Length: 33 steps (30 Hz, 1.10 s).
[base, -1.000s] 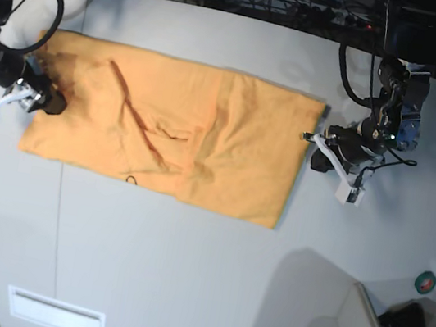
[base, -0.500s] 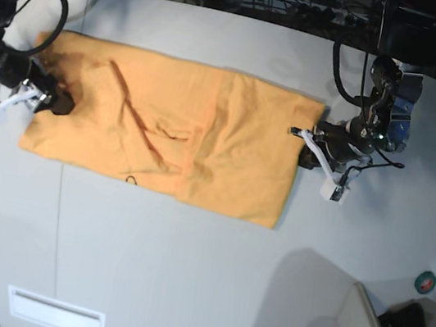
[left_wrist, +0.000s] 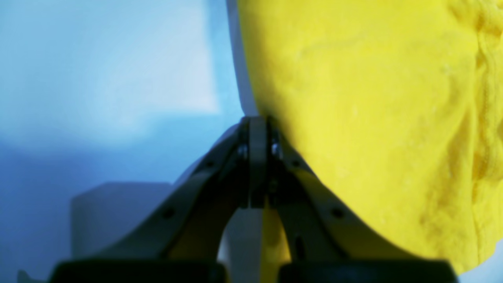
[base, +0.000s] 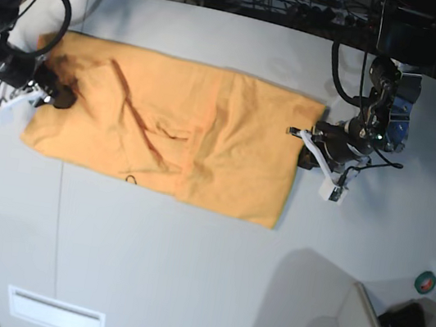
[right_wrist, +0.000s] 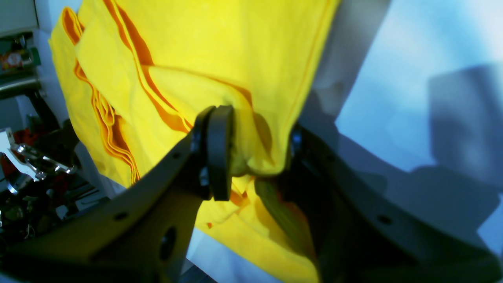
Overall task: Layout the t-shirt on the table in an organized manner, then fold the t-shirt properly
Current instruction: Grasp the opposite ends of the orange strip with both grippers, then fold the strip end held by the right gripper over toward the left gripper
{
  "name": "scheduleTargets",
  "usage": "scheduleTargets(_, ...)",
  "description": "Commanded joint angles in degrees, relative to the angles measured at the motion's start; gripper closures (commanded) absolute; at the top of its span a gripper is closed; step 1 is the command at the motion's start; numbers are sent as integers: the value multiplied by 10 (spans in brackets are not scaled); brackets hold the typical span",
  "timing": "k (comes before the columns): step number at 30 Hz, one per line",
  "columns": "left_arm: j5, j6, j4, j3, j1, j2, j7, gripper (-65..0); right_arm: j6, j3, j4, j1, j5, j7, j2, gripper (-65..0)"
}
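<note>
Now t-shirt (base: 172, 136) flat on table (base: 184, 274), right tool (right_wrist: 255, 157) pinching its edge.

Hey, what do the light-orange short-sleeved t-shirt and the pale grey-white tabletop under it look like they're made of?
The light-orange t-shirt looks like soft matte knit fabric, probably cotton: it creases, stacks in thin layers and bunches between the right gripper fingers. The pale grey-white tabletop looks like a hard, smooth laminate or coated board: flat, faintly sheened, with one thin dark seam.
</note>
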Motion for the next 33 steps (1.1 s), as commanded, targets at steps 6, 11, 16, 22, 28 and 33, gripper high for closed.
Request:
scheduleTargets(6, -5, 0, 8, -1, -8, -3, -10, 0, -9, -1, 4, 2, -9, -8, 11, -98)
scheduleTargets(11, -5, 0, 8, 47, -8, 2, -10, 0, -11, -2, 7, 5, -10, 16, 11, 0)
scheduleTargets(16, -5, 0, 9, 76, -8, 5, -10, 0, -55, -2, 59, 4, -79, 23, 8, 0)
scheduleTargets(22, -5, 0, 7, 80, -28, 20, -6, 0, -56, -1, 196, 0, -188, 17, -15, 0)
scheduleTargets(28, -5, 0, -14, 129, -58, 31, -8, 0, -56, -2, 293, 7, -252, -43, -45, 0)
scheduleTargets(33, -6, 60, -63, 177, -87, 49, -11, 0, -62, -71, 349, 6, -252, -64, -47, 0)
